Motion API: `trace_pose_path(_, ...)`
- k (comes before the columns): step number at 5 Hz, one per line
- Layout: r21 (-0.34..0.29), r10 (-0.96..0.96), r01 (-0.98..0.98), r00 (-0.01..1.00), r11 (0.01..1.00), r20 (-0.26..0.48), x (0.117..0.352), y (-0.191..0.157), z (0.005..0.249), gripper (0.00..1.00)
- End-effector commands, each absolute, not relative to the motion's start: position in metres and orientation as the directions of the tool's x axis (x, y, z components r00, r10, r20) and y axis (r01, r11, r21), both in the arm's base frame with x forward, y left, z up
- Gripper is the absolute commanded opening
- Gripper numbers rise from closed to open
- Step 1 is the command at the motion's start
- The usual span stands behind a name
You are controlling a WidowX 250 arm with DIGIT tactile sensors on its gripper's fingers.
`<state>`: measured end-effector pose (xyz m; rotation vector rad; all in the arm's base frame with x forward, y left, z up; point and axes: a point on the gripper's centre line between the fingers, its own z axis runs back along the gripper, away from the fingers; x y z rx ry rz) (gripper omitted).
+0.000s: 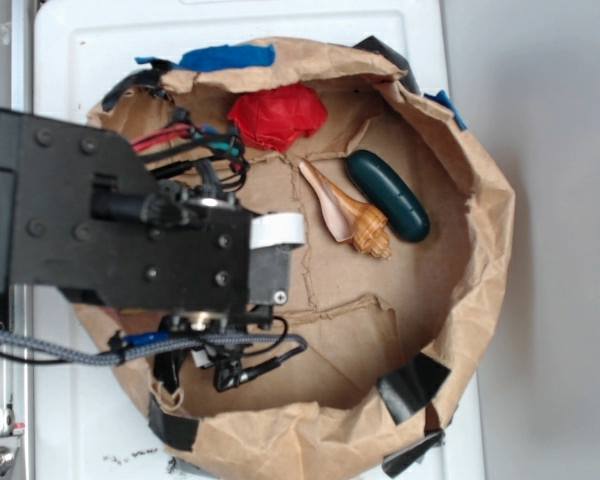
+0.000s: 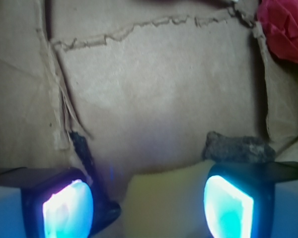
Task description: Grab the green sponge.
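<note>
While the pincer [image 2: 148, 203] stands apart, the green sponge [image 2: 164, 198] lies between.

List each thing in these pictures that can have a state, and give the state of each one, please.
gripper: open, fingers on either side of the sponge.
green sponge: between the fingers, lying on the paper, not yet clamped.
red cloth: crumpled, at the far rim.
seashell: lying on its side.
dark green capsule: lying flat, beside the seashell.
paper-lined basin: paper torn, edges taped.
</note>
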<state>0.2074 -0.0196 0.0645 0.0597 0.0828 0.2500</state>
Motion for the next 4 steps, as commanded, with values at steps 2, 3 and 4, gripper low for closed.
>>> trace_pose_path(2, 0.032, 0.197, -0.195, 0.979, 0.980, -0.052, 0.1883, -0.0101, 0.0821, 1.00)
trace_pose_path(3, 0.033, 0.192, -0.190, 0.980, 0.981, -0.052, 0.1870, -0.0102, 0.0801, 1.00)
trace_pose_path(4, 0.033, 0.191, -0.189, 0.981, 0.981, -0.042, 0.1840, -0.0096, 0.0784, 1.00)
